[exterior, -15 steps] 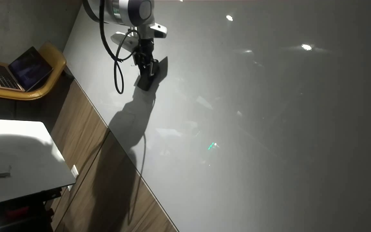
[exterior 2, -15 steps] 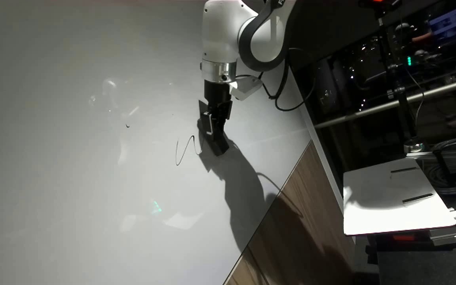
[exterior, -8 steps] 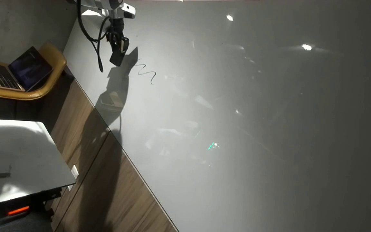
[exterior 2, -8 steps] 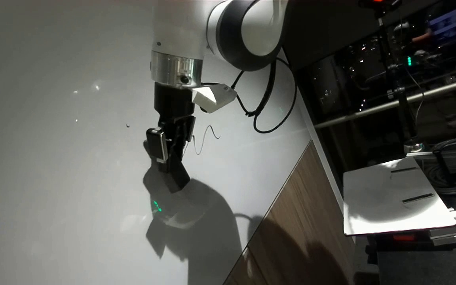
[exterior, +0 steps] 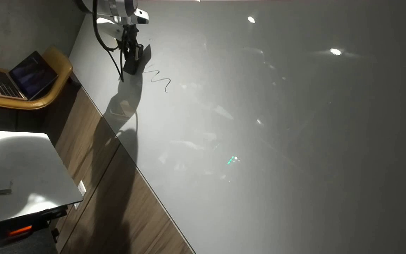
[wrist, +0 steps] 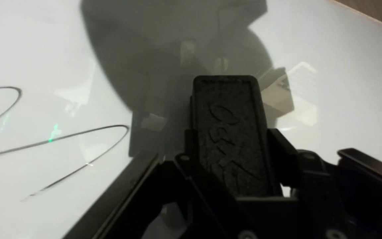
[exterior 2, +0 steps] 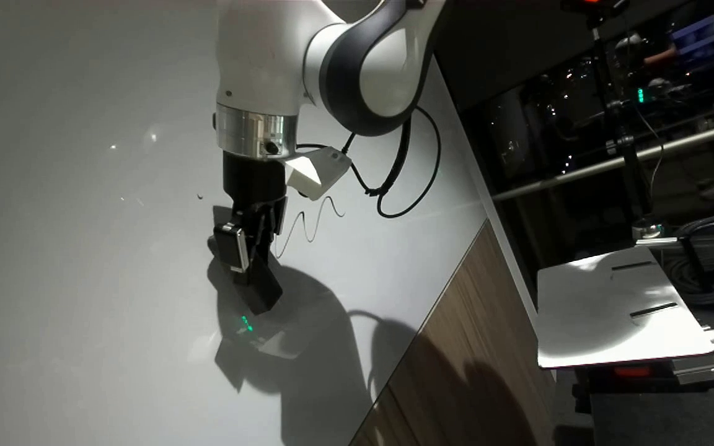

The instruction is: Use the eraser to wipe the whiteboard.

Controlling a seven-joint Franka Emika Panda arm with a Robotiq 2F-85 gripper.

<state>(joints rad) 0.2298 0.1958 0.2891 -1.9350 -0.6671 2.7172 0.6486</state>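
Observation:
The eraser (wrist: 229, 119), a dark oblong block with scribbled lines on its face, sits between the fingers of my gripper (wrist: 233, 141), which is shut on it. In both exterior views the eraser (exterior: 130, 67) (exterior 2: 262, 290) points downward from my gripper (exterior: 133, 56) (exterior 2: 250, 255), over the large glossy whiteboard (exterior: 277, 211) (exterior 2: 84, 279). Whether it touches the board I cannot tell. A thin dark squiggle (exterior: 160, 80) (exterior 2: 310, 240) (wrist: 78, 133) runs across the board beside the gripper, apart from the eraser; in the wrist view it lies to the left.
Wood panelling (exterior: 93, 141) borders the whiteboard's edge. A small white table (exterior: 23, 176) (exterior 2: 617, 310) stands off the board. An exterior view has a laptop (exterior: 34, 76) on a yellow chair (exterior: 56, 63). A tiny dark mark (exterior 2: 200, 196) is on the board. Cables (exterior 2: 437, 167) loop beside the arm.
The arm has swung away from the squiggle with the eraser still held, uncovering it in both exterior views. Over the last half second it has shifted only slightly, downward in both exterior views.

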